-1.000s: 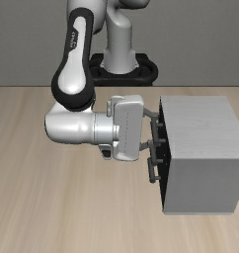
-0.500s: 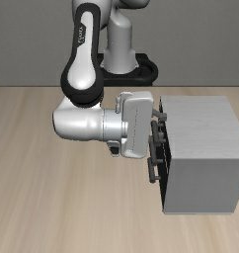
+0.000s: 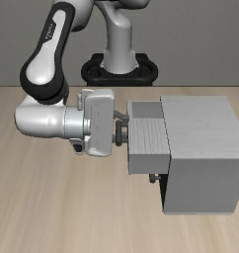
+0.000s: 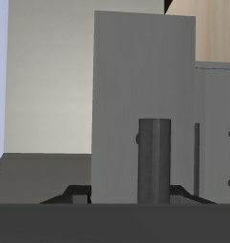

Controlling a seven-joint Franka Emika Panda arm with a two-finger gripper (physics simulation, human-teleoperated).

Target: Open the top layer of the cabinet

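The cabinet (image 3: 202,148) sits on the table (image 3: 52,212), close to the edge on the exterior view's right. Its top drawer (image 3: 148,138) sticks partway out, toward the middle of the table. The pincer (image 3: 121,131) is open around the drawer's handle (image 4: 155,161). Things could go wrong from here. If the arm pulls crooked, the drawer may jam in its slot. If the pincer's grip stays loose, the thin handle could slip out. If the arm pulls too hard or too far, the whole cabinet might slide along the table, or the drawer could come right out.
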